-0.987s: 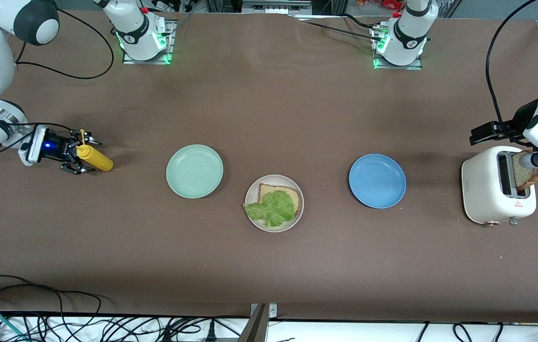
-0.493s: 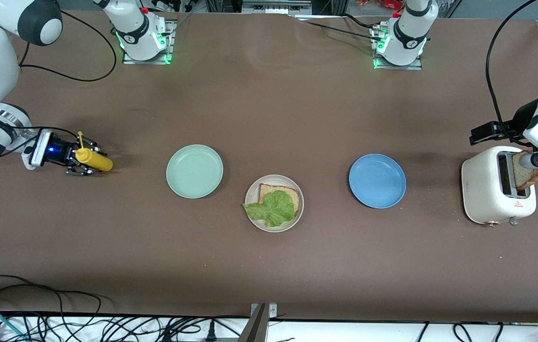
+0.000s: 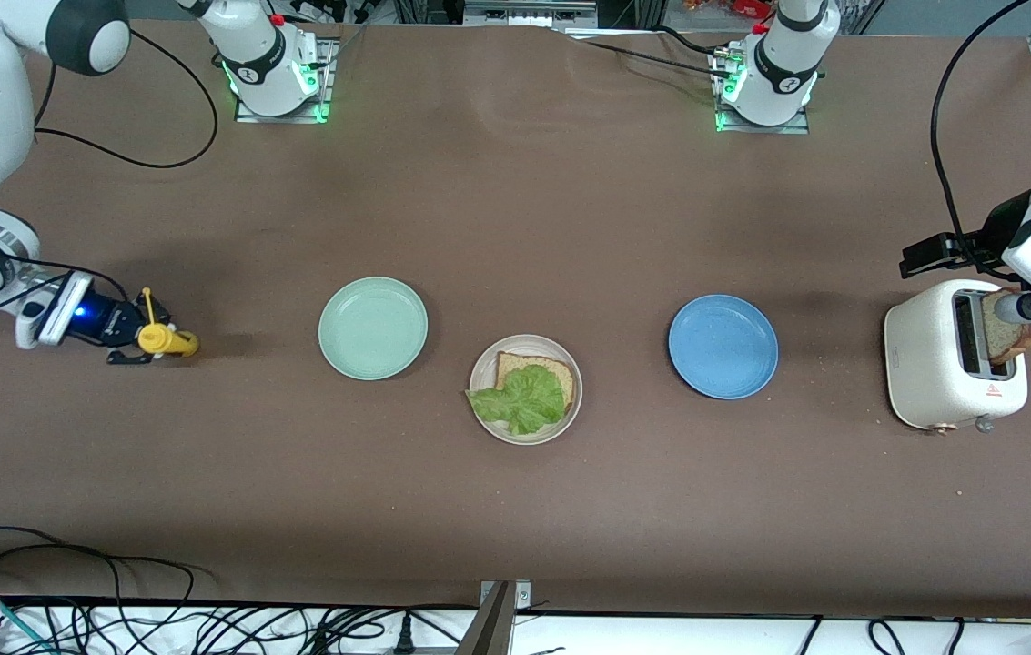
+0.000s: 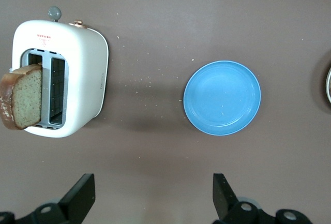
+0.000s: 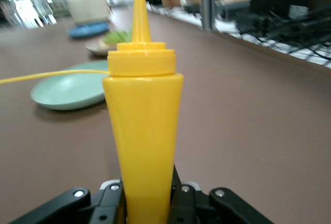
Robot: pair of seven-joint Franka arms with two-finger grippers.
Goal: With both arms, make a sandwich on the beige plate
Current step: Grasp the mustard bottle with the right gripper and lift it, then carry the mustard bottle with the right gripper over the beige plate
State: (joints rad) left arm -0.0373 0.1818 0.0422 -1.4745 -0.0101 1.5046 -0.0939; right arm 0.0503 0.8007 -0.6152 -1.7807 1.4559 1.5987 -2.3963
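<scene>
Right gripper, at the right arm's end of the brown matte tabletop, clamped shut on a yellow plastic squeeze bottle. Amid mint-green and blue round plates, round beige plate bearing tan bread slice under ruffled green lettuce leaf. Left gripper spread wide, empty, over white toaster holding a bread slice.

Yellow squeeze bottle toward the right arm's end, mint-green plate, blue plate, white toaster toward the left arm's end
</scene>
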